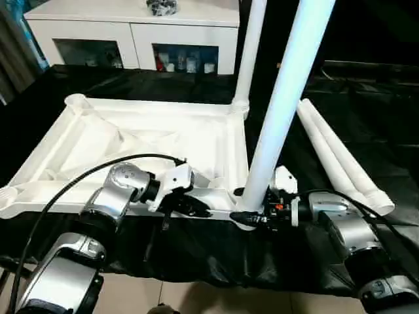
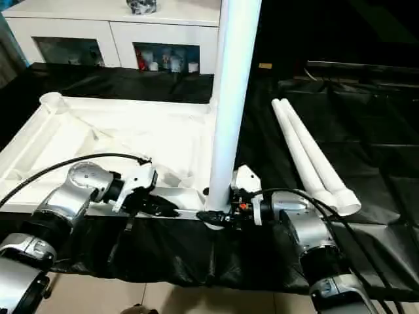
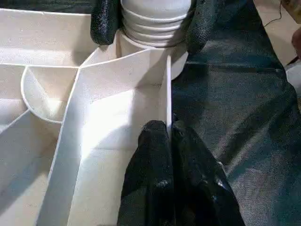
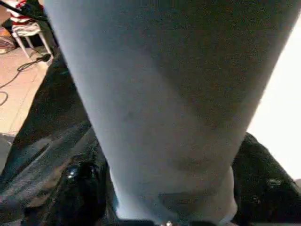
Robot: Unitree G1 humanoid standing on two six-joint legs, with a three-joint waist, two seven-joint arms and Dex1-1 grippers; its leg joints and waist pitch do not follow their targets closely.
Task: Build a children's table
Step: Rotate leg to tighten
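The white tabletop [image 1: 131,140] lies underside up on a black cloth. One white leg [image 1: 251,52] stands in its far right corner socket. A second leg [image 1: 288,91] rises, leaning slightly, from the near right corner socket [image 1: 245,221]. My right gripper [image 1: 252,212] is shut on that leg's ribbed base, one finger [image 3: 104,23] on each side of it. My left gripper [image 1: 196,208] is shut on the thin near rim wall [image 3: 168,94] of the tabletop, just left of that socket. Two more legs [image 1: 334,154] lie side by side on the cloth to the right.
A white glass-doored cabinet [image 1: 131,29] stands behind the table. The black cloth [image 1: 366,104] covers the work surface and hangs over its near edge above a tiled floor [image 1: 216,297]. A black cable [image 1: 72,186] loops over my left forearm.
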